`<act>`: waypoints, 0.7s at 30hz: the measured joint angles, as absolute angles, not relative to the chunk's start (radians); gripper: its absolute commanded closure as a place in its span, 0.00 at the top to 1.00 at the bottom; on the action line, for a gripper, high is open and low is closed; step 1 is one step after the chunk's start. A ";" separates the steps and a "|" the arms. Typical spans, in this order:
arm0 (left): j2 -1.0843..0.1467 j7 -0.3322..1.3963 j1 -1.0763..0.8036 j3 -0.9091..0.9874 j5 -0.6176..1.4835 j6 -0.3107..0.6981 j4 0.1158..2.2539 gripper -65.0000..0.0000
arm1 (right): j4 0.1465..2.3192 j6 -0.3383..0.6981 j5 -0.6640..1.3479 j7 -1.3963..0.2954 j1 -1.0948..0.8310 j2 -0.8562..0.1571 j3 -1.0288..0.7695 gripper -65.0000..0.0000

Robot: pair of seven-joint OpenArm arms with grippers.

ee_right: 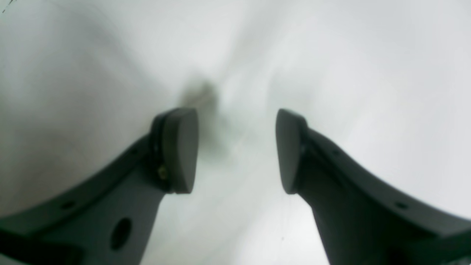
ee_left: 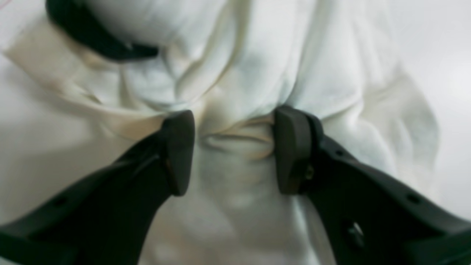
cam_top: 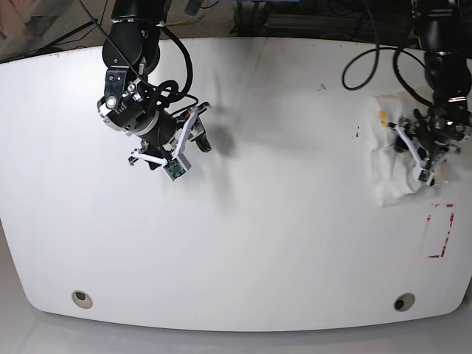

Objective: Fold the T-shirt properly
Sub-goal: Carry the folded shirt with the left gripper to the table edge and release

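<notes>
- Hovering over bare surface on the base view's left, the right tool (cam_top: 193, 135) held nothing, its dark pads standing apart above the wide white counter (cam_top: 243, 243).
- Judging by the bundle, folding looked largely done: the large white soft cloth T-shirt (cam_top: 389, 162) lay as a compact, still rumpled packet near the counter's right edge, well apart from the right tool.
- The left tool (ee_left: 233, 151) sat over that packet with its pads apart, straddling a bunched ridge of cloth; whether they pinched it or merely rested there could not be told.
- What seemed left was letting go and smoothing the creases.
- Both wrist views were blurred, the print showed only as a small yellow-orange fleck, and the left arm hid part of the packet.
</notes>
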State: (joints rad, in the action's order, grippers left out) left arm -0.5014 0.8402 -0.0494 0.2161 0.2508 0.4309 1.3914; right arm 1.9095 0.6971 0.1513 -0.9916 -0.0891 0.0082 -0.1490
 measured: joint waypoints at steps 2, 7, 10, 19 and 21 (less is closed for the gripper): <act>-0.547 0.810 -0.023 0.256 0.248 0.476 1.295 0.48 | 1.914 0.697 0.153 -0.989 -0.098 0.008 -0.149 0.48; -0.659 0.699 -0.002 0.281 0.226 0.546 1.119 0.49 | 1.937 0.697 0.150 -0.995 -0.117 0.008 -0.146 0.48; -0.703 0.680 -0.009 0.280 0.212 0.582 1.089 0.49 | 1.937 0.697 0.150 -0.992 -0.122 0.009 -0.145 0.48; -0.772 0.688 -0.008 0.351 0.202 0.698 1.167 0.48 | 1.954 0.697 0.152 -0.997 -0.132 0.009 -0.146 0.48; -0.767 0.686 -0.018 0.408 0.202 0.700 1.236 0.48 | 1.957 0.698 0.152 -0.995 -0.131 0.010 -0.146 0.48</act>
